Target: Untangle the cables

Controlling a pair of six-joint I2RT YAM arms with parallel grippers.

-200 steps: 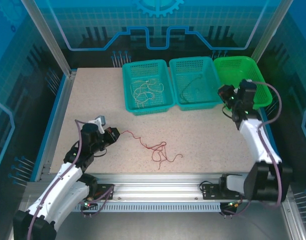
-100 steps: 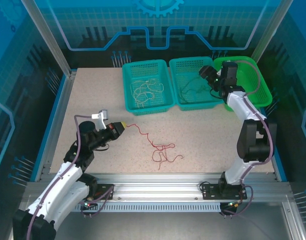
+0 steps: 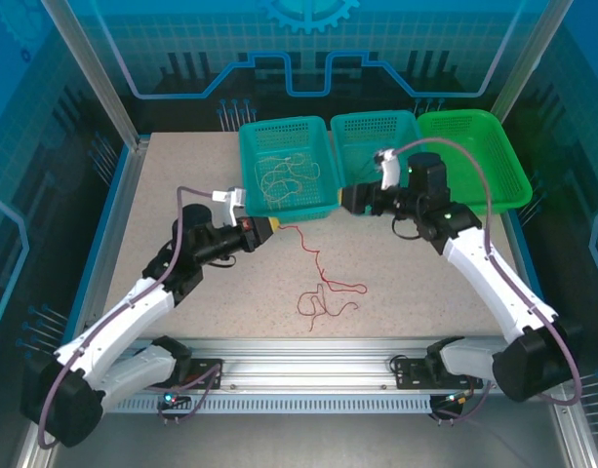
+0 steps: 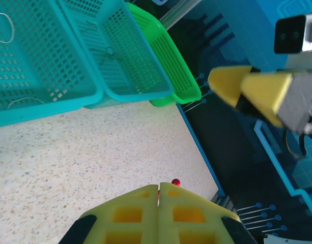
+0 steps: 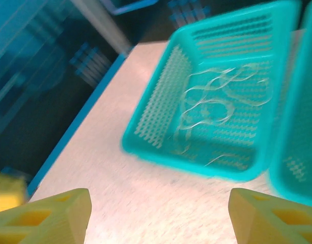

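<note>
While the red cable (image 3: 318, 268) lies on the counter (image 3: 181, 185), long axis diagonal from its far-left end to a loose tangle nearer the arm bases, that far end is pinched in the left hand (image 3: 269, 225), fingers pressed together. White cables (image 3: 284, 175) curl in the left teal basket (image 3: 255, 200). Right hand (image 3: 349, 199) hangs spread wide by that basket's near right corner, gripping nothing.

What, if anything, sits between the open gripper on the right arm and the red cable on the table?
Nothing visible does. The right gripper hovers by a teal basket, and bare table lies between it and the red cable. The left gripper pinches that cable's upper end, off to one side.
</note>
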